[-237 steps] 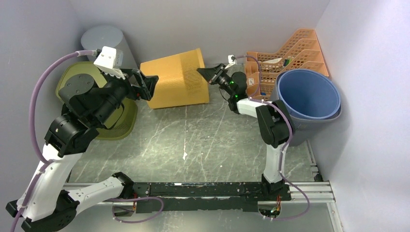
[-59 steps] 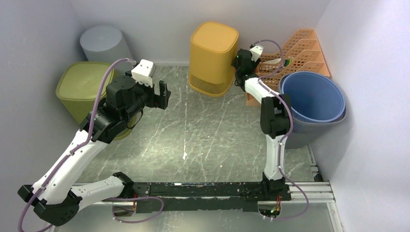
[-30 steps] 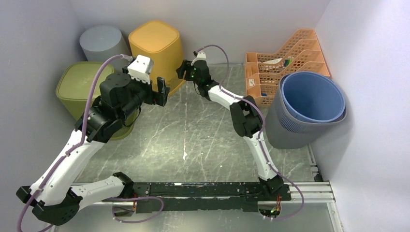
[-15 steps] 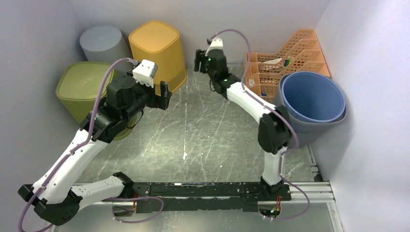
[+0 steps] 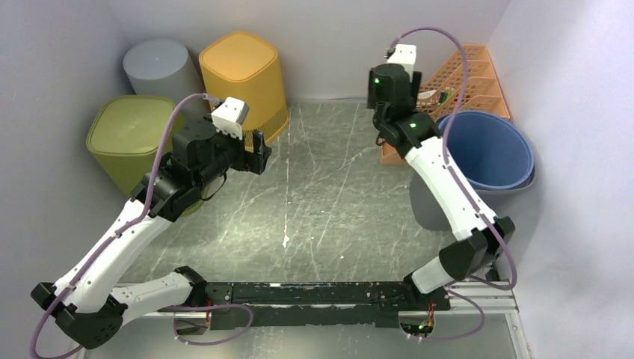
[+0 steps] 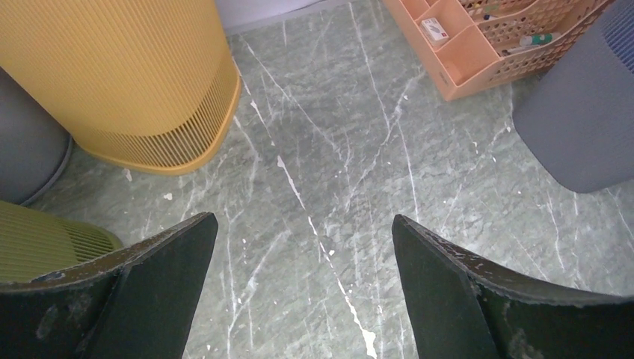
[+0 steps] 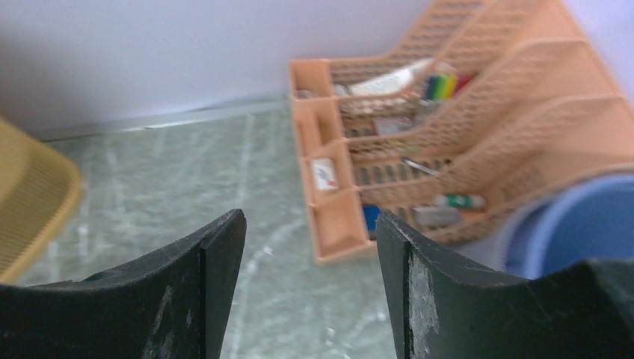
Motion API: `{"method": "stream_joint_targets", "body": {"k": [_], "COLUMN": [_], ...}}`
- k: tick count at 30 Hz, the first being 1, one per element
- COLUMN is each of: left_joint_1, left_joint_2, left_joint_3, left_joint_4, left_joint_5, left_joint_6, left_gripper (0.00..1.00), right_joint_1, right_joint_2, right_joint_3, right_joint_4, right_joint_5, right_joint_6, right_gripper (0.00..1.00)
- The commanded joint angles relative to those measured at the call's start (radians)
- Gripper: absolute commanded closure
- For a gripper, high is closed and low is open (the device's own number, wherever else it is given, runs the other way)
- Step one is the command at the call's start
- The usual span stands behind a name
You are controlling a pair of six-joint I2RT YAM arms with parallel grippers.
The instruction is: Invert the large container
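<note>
rounded-square yellow plastic container (image 5: pixel 243 71), ribbed and slatted, bottom-up on veined grey stone table (image 5: pixel 321 187); left and right jaws spread

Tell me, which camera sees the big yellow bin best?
The top external view: the whole yellow bin shows there, standing upside down. The left wrist view shows only its slatted lower side and rim. The right wrist view catches just a blurry edge.

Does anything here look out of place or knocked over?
Nothing is spilled or tipped. The yellow bin stands upside down, rim on the table, like the green bin and grey bin beside it; the blue bucket and the dark grey bin around it sit open side up.
</note>
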Motion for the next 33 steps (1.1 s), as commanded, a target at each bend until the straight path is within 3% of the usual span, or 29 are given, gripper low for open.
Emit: {"method": "stream_joint_targets", "body": {"k": [1, 14, 23, 33], "left_joint_1": [-0.006, -0.006, -0.007, -0.007], "left_joint_2": [-0.015, -0.008, -0.007, -0.008], "left_joint_3": [-0.024, -0.082, -0.093, -0.091], "left_joint_4": [0.062, 0.122, 0.133, 0.122], "left_joint_5": [0.062, 0.136, 0.165, 0.163], "left_joint_6": [-0.015, -0.014, -0.018, -0.018], "left_gripper": [0.01, 0.01, 0.01, 0.01], "right_joint_1": [-0.068, -0.158, -0.313, -0.363], "right_joint_2": [-0.099, -0.242, -0.316, -0.331], "right_joint_3": [-0.007, -0.055, -0.221, -0.204], "right_joint_4": [-0.206, -0.459, -0.338, -0.284], "right_joint_5": [0.118, 0.204, 0.079, -0.025], "right_joint_6": [0.029, 0.125, 0.078, 0.080], "right_gripper": [0.35, 0.44, 0.45, 0.46]}}
